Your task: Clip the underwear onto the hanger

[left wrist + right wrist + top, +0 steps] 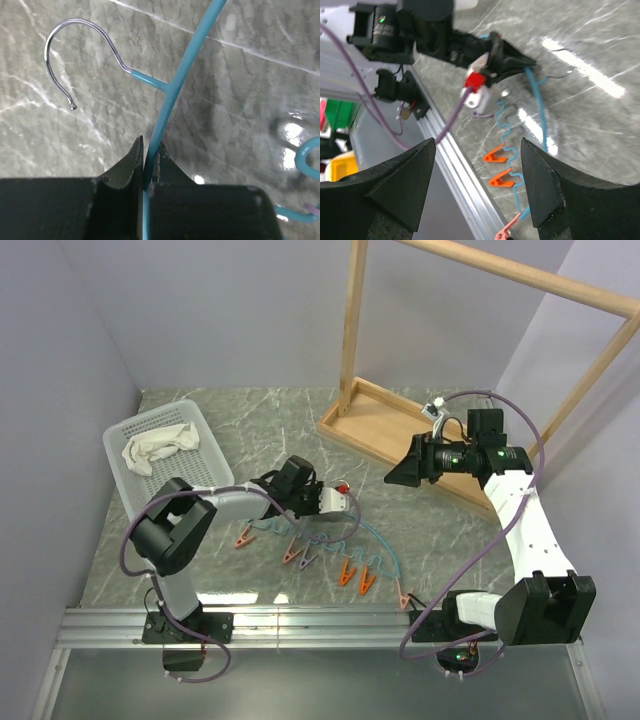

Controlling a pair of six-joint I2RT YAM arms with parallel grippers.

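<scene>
The teal hanger (384,549) lies on the marble table with its orange-red clips (348,574) spread towards the near edge. My left gripper (343,504) is shut on the hanger's thin teal arch (172,90), just below the metal hook (75,30). In the right wrist view the left gripper (516,61) grips the teal arch (538,107). My right gripper (403,473) is open and empty, held above the table to the right of the hanger; its fingers (547,175) frame two orange clips (495,156). The white underwear (158,447) lies crumpled in the basket (208,436).
The wooden rack's base tray (385,425) and post (351,320) stand at the back right, with its top bar overhead. The aluminium rail (300,625) runs along the near edge. A pink clip (503,232) lies at the hanger's near end.
</scene>
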